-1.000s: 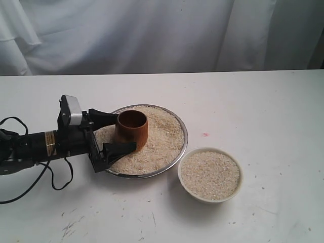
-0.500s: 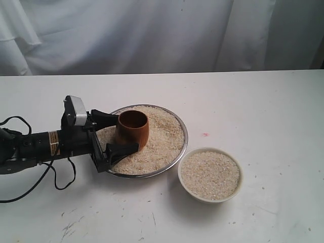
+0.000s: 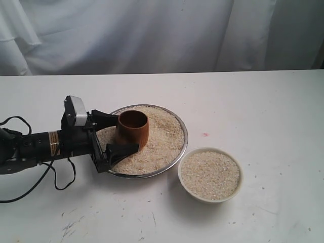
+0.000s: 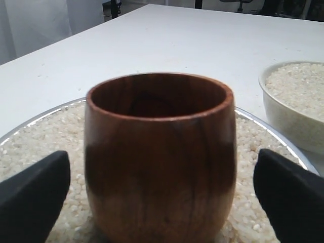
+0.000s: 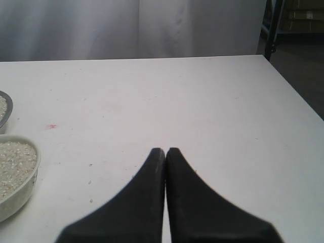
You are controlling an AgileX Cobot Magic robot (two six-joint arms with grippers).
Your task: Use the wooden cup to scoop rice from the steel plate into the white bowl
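The wooden cup (image 3: 133, 129) (image 4: 159, 157) stands upright in the rice (image 3: 163, 135) heaped on the steel plate (image 3: 185, 137). My left gripper (image 3: 126, 131) (image 4: 161, 169) reaches in from the left and is open. Its black fingers (image 4: 35, 197) straddle the cup, with a gap of rice showing on each side. The white bowl (image 3: 206, 199) (image 4: 283, 121) sits right of the plate in front, filled with rice (image 3: 210, 174). My right gripper (image 5: 165, 150) is shut and empty over bare table; the exterior view does not show it.
A black cable (image 3: 55, 185) loops on the table under the left arm. White curtain (image 3: 152, 35) hangs behind the table. The right wrist view catches the bowl's rim (image 5: 34, 152), the plate's edge (image 5: 8, 109) and the table's edge (image 5: 298, 91).
My left gripper has slid a little to the right, further around the cup, then held still. The cup and bowl stay put.
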